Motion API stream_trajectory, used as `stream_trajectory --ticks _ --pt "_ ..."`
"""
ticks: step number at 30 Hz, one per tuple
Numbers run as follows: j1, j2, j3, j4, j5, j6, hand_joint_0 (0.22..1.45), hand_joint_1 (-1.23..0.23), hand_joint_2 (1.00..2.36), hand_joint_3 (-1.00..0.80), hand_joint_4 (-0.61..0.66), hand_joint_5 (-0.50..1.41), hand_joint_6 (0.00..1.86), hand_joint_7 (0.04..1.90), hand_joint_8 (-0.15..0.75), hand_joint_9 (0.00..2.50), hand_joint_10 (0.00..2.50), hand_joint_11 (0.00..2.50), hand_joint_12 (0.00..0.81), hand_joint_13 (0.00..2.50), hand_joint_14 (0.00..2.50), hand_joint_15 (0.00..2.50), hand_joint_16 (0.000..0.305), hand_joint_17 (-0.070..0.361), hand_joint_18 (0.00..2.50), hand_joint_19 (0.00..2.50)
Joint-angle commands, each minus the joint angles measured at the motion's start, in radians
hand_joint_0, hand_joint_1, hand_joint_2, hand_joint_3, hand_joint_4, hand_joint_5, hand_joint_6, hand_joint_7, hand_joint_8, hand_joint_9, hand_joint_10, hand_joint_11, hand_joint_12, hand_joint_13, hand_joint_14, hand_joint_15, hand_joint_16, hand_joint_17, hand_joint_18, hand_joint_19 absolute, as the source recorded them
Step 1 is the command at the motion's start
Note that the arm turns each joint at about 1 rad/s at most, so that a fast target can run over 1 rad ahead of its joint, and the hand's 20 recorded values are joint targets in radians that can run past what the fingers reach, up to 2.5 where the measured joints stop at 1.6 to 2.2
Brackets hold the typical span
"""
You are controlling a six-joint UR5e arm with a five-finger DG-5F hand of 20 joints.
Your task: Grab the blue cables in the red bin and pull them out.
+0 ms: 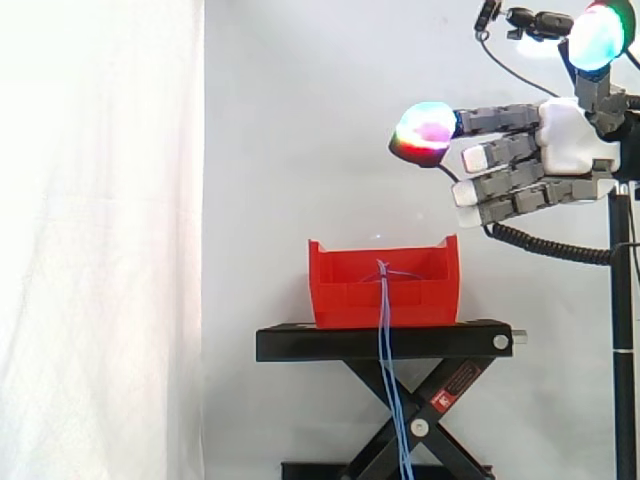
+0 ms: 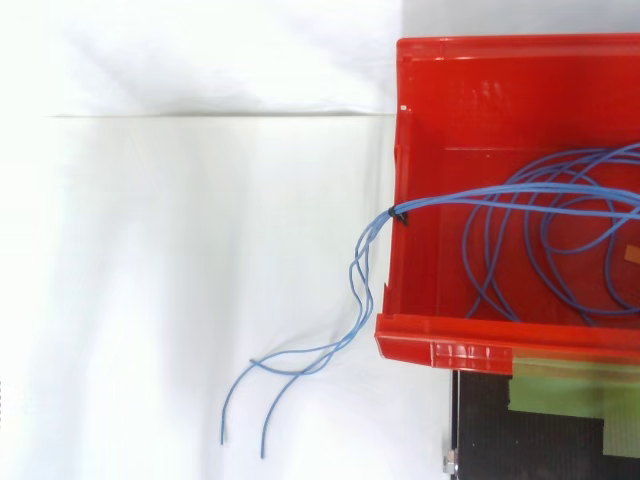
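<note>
A red bin (image 1: pixel 385 285) stands on a black stand (image 1: pixel 385 343). Thin blue cables (image 2: pixel 540 215) lie coiled inside the bin (image 2: pixel 470 110) and run over its rim, bound by a dark tie (image 2: pixel 398 213). Their ends hang down the front of the stand (image 1: pixel 392 400) and spread loosely below (image 2: pixel 300 365). My hand (image 1: pixel 570 135) hovers high above and to the right of the bin, well apart from it. Its fingers stretch out level toward the left, open, with nothing in them; the fingertip pads (image 1: pixel 426 130) glow.
A white curtain (image 1: pixel 100 240) hangs behind and to the left. The stand's scissor legs (image 1: pixel 440 420) sit under the bin. A black pole (image 1: pixel 622 330) rises at the right edge. Green tape (image 2: pixel 570 385) lies on the stand beside the bin.
</note>
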Motion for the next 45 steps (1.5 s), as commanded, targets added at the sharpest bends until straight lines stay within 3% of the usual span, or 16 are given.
stream_trajectory --ticks 1,8,33,36,42,43,45 --pt "-0.001 0.001 0.0 0.0 0.0 0.0 0.69 -0.8 1.0 -1.0 0.14 0.31 0.0 0.16 0.227 0.65 0.01 0.19 0.34 0.51 0.01 0.15 0.055 0.124 0.29 0.15" --pt "-0.001 -0.001 0.0 0.0 0.0 0.0 0.71 -0.79 1.0 -1.0 0.14 0.31 0.0 0.16 0.224 0.65 0.01 0.19 0.331 0.53 0.0 0.13 0.043 0.098 0.3 0.06" --pt "-0.001 -0.001 0.0 0.002 0.001 -0.006 0.71 -0.79 1.0 -1.0 0.13 0.43 0.01 0.16 0.225 0.72 0.01 0.22 0.331 0.55 0.01 0.16 0.045 0.102 0.3 0.12" --pt "0.004 -0.001 0.0 0.014 0.015 -0.058 0.71 -0.79 1.0 -1.0 0.14 0.45 0.01 0.16 0.224 0.73 0.01 0.23 0.332 0.56 0.01 0.16 0.045 0.102 0.31 0.13" --pt "0.013 -0.001 0.0 0.015 0.055 -0.318 0.71 -0.79 1.0 -1.0 0.16 0.46 0.01 0.17 0.226 0.75 0.01 0.23 0.333 0.57 0.01 0.18 0.046 0.103 0.32 0.14" --pt "0.013 -0.001 0.0 0.015 0.055 -0.318 0.71 -0.79 1.0 -1.0 0.16 0.46 0.01 0.17 0.225 0.75 0.01 0.24 0.335 0.57 0.01 0.18 0.046 0.103 0.32 0.14" --pt "0.015 -0.001 0.0 0.017 0.055 -0.396 0.72 -0.79 1.0 -1.0 0.16 0.47 0.01 0.17 0.229 0.75 0.01 0.23 0.335 0.57 0.01 0.18 0.046 0.103 0.32 0.15"
